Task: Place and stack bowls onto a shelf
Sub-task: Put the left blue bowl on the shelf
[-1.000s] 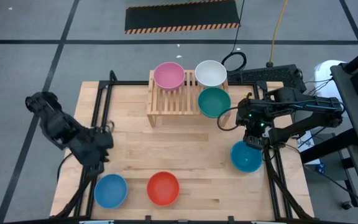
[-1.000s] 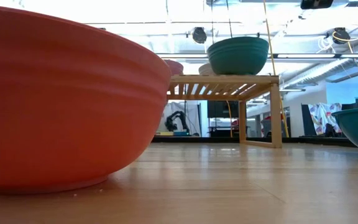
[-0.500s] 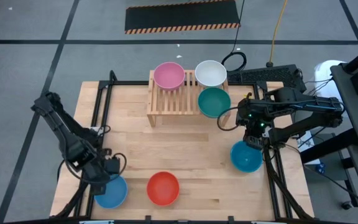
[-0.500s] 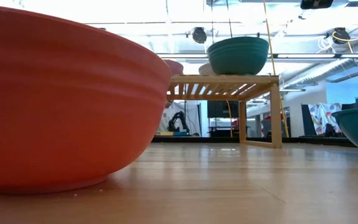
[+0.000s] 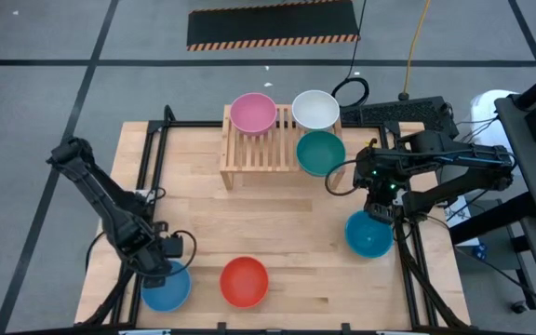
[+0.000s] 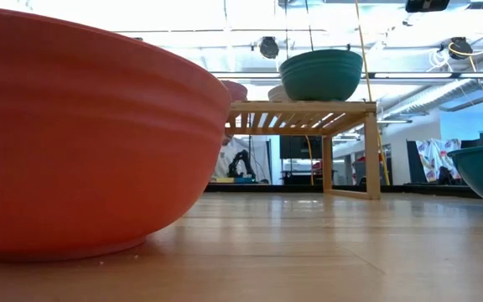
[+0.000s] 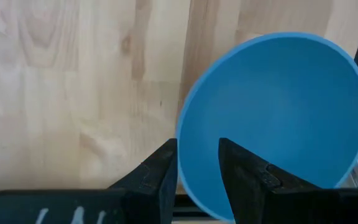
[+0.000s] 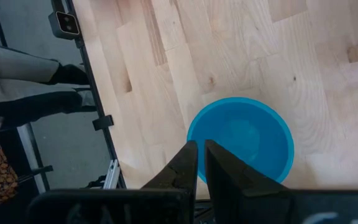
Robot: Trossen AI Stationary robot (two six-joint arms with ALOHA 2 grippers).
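The shelf (image 5: pixel 261 149) stands at the table's far middle and carries the pink bowl (image 5: pixel 252 112), the white bowl (image 5: pixel 315 109) and the green bowl (image 5: pixel 320 153). The blue bowl (image 5: pixel 167 287), the red bowl (image 5: pixel 245 281) and the teal-blue bowl (image 5: pixel 368 234) rest on their bases on the table. My left gripper (image 5: pixel 163 261) is open at the blue bowl's far rim (image 7: pixel 184 155), one finger (image 7: pixel 165 171) outside the bowl and one finger (image 7: pixel 241 171) inside; whether they touch it I cannot tell. My right gripper (image 8: pixel 199 144) is shut, well above the teal-blue bowl (image 8: pixel 241 140).
In the low view the red bowl (image 6: pixel 82 143) fills the left, with the shelf (image 6: pixel 309 113) and green bowl (image 6: pixel 321 74) behind it. A black frame (image 5: pixel 147 158) runs along the table's left and right edges. A person's legs (image 8: pixel 30 93) stand beyond the table edge.
My left gripper has moved from the table's left side toward the near edge and down to the blue bowl, its arm stretching out, and now stands astride the bowl's far rim. The bowls have not moved.
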